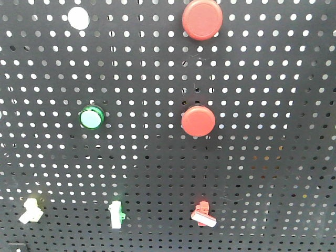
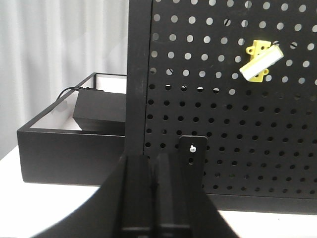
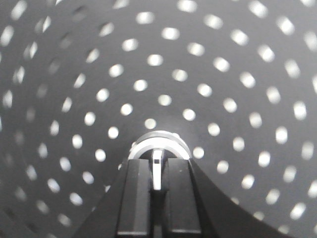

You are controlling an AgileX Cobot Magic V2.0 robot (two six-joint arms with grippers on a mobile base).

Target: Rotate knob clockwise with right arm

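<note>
Front view: the perforated surface [image 1: 262,173] carries buttons and switches; neither pincer shows. Left wrist view: the left pincer [image 2: 153,159] sits clenched and empty near the surface's lower left corner. Right wrist view: the knob [image 3: 158,141] lies dead ahead, blade upright, with the right pincer [image 3: 157,164] clamped narrowly onto it.

The left claw [image 2: 152,166], fingers pressed together, faces a black pegboard [image 2: 233,129]. A yellow clip [image 2: 260,62] sits tilted at its upper right, above a small screwed bracket [image 2: 193,148]. An open black box [image 2: 69,153] rests on the white bench [image 2: 29,198].
</note>
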